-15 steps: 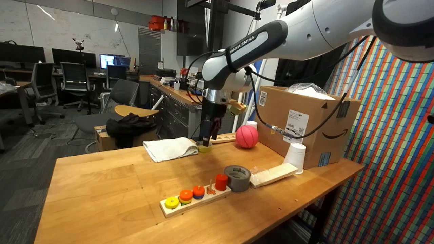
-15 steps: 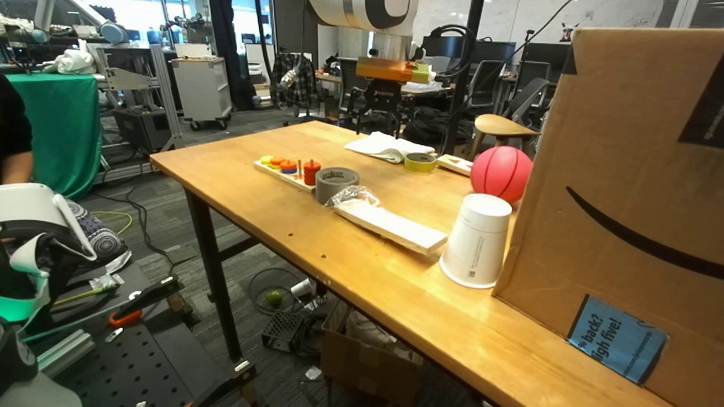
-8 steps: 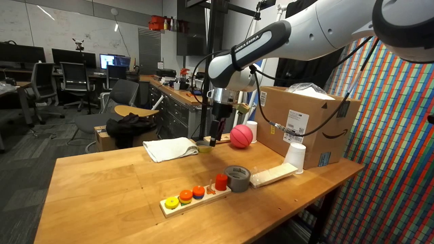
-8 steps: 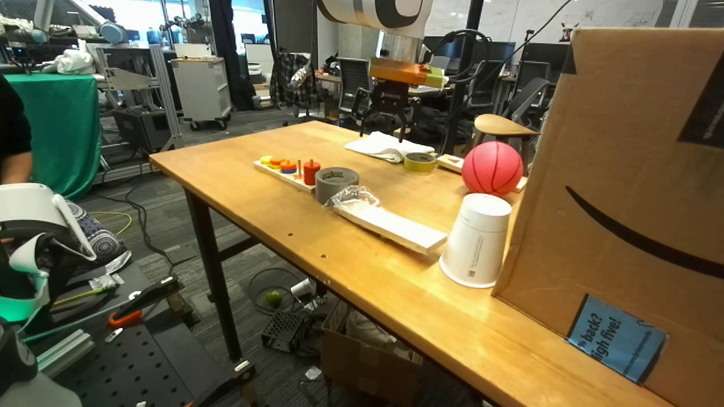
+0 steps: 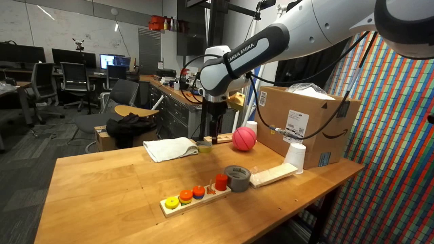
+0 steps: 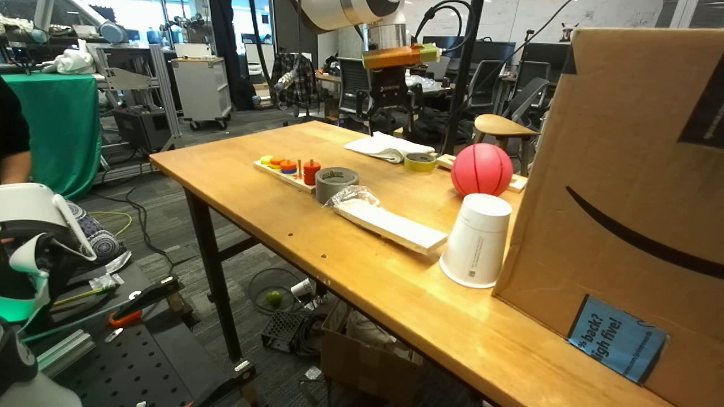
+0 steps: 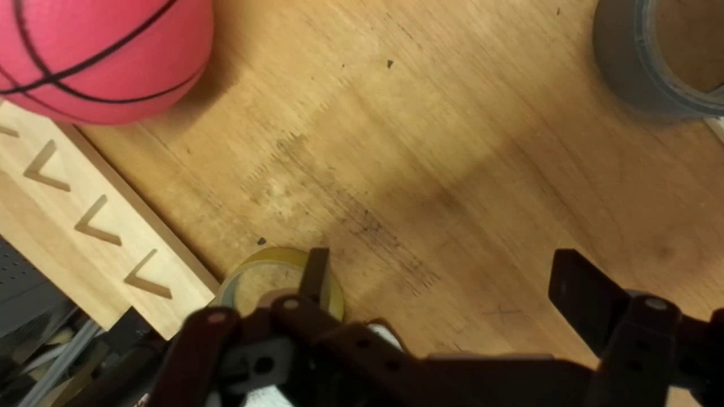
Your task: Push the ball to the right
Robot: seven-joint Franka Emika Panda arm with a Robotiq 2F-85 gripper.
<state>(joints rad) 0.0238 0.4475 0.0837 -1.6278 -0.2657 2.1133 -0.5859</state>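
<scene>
Wrist view: along the bottom edge, the black two-fingered gripper (image 7: 442, 257) has its fingers (image 7: 588, 294) spread wide. Beyond, at upper left and apart from them, sits a pink ball with black lines (image 7: 113, 59). A round yellow tape roll (image 7: 281, 254) shows at lower left, partly behind one finger, beside a pale wooden board with V-shaped grooves (image 7: 102, 260).

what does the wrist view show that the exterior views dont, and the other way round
Only the wrist view: dark scuff marks on the tabletop.
Only the exterior views: cardboard box, upturned white cup beside it, coloured stacking rings.
Shared: pink ball, grey tape roll, yellow tape roll, notched wooden board, open gripper.
</scene>
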